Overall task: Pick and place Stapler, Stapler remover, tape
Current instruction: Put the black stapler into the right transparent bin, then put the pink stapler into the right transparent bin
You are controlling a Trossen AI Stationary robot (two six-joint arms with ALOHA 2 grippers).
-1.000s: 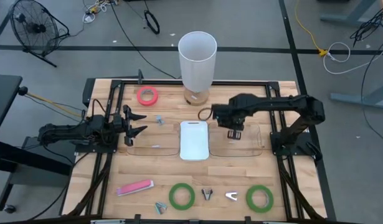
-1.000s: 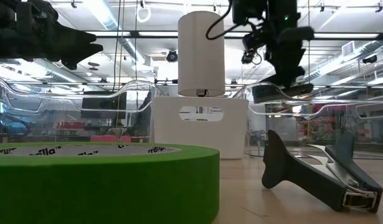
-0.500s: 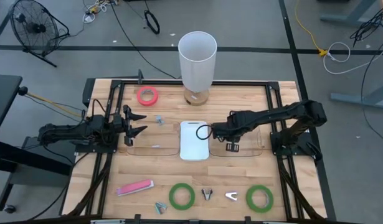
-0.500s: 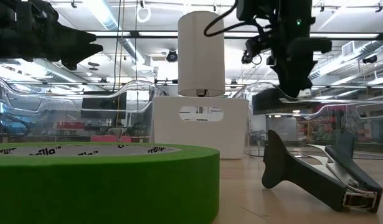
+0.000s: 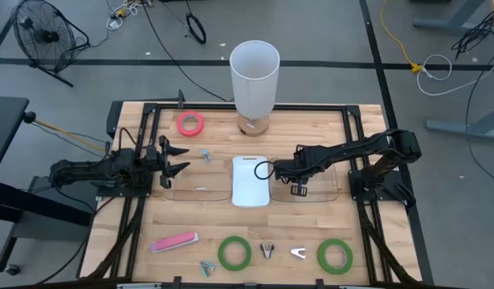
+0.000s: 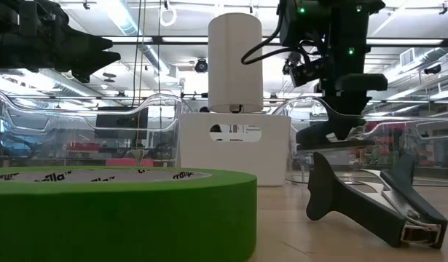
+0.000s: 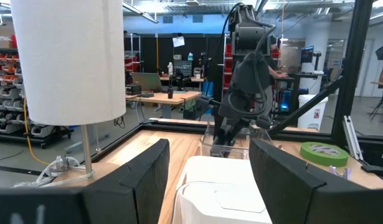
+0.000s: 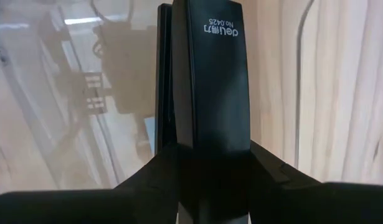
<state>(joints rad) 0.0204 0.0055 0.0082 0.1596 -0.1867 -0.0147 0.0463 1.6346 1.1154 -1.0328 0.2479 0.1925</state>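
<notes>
My right gripper (image 5: pixel 298 185) is shut on a black stapler (image 8: pixel 210 81) over the right clear tray (image 5: pixel 331 186); in the low view the stapler (image 6: pixel 329 135) shows dark and nearly level. My left gripper (image 5: pixel 176 160) is open and empty at the left clear tray's (image 5: pixel 200 191) far left corner. A pinkish-red tape roll (image 5: pixel 190 123) lies flat at the far left. Two green rolls (image 5: pixel 234 252) (image 5: pixel 333 255) lie flat near the front edge. Staple removers (image 5: pixel 267 250) (image 5: pixel 299 253) lie between them. My right gripper pinches the stapler's two long sides (image 8: pixel 179 134) between its two fingers (image 8: pixel 144 183), near one end. The fingers come from above, and the stapler's top faces up. The stapler hangs about level, clear of the tray's floor.
A white lidded box (image 5: pixel 251 181) sits between the two clear trays. A tall white cylinder (image 5: pixel 255 72) stands at the far middle. A pink flat object (image 5: pixel 174 241) lies at the near left. Two more small removers (image 5: pixel 206 152) (image 5: pixel 206 266) lie on the wood.
My right gripper has gone down and a little toward the table's near edge with the stapler, which now hangs lower over the right clear tray. It has stayed shut on the stapler.
</notes>
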